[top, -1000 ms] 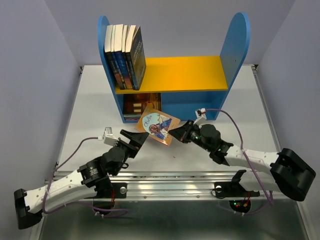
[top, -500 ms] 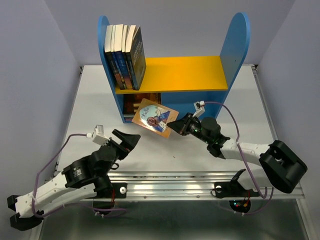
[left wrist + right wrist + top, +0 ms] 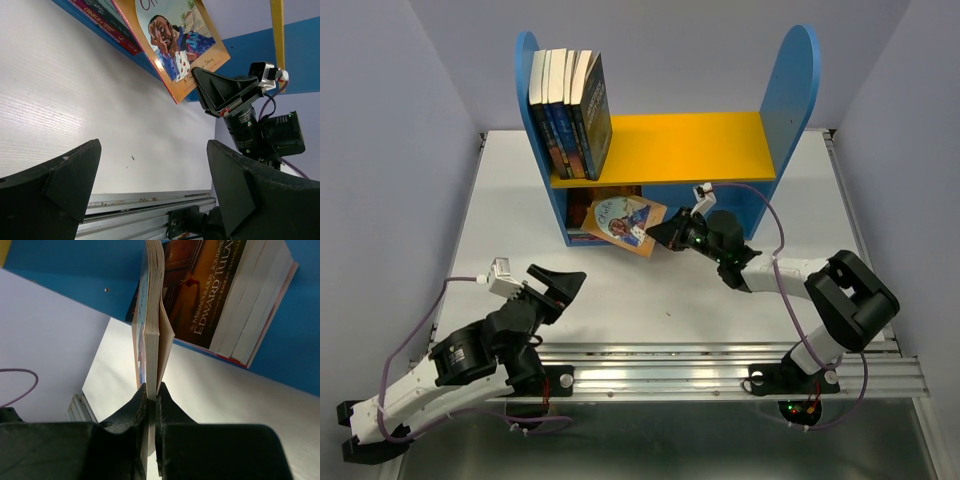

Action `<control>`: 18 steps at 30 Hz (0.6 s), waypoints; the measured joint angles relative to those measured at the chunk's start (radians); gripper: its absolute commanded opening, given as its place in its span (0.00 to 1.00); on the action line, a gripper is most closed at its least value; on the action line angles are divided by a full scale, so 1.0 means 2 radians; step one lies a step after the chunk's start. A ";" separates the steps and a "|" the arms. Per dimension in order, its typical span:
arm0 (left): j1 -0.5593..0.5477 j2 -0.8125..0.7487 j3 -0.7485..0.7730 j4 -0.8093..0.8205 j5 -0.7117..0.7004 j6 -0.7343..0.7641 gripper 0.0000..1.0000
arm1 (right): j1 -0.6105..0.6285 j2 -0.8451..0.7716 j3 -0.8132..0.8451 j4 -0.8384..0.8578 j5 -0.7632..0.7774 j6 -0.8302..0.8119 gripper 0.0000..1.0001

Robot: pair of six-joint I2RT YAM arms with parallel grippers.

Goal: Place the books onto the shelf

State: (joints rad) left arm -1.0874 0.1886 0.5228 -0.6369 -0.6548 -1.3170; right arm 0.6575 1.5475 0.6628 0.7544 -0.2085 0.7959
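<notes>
Advancing: right gripper (image 3: 658, 234) is bringing the illustrated paperback (image 3: 620, 222) to the lower compartment of the shelf (image 3: 790, 90), toward the far edge of the table (image 3: 500, 220); left gripper (image 3: 558, 283) is retreating, fingers spread wide | Grip: right fingers are pinching the book's edge | Risk: splaying pages may be snagging on the stacked books (image 3: 225, 295), twisting it free

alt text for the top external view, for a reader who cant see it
The right tool holds an illustrated paperback by its edge at the blue lower compartment of the shelf. Several books stand upright at the left end of its yellow board; the left tool is open and empty above the white table.
</notes>
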 measured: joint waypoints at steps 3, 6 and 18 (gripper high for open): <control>0.000 -0.001 0.000 -0.005 -0.001 -0.001 0.99 | -0.001 0.017 0.018 -0.005 0.010 -0.011 0.04; 0.000 -0.001 0.000 -0.010 -0.002 -0.002 0.99 | -0.001 0.026 0.024 -0.009 0.018 -0.017 0.07; 0.000 -0.013 0.000 -0.023 -0.010 -0.014 0.99 | 0.003 0.056 0.067 -0.053 0.072 -0.059 0.15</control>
State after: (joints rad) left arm -1.0874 0.1635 0.5228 -0.6827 -0.6746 -1.3441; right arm 0.6628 1.6585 0.7963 0.6479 -0.0643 0.6777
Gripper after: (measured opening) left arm 0.986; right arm 0.140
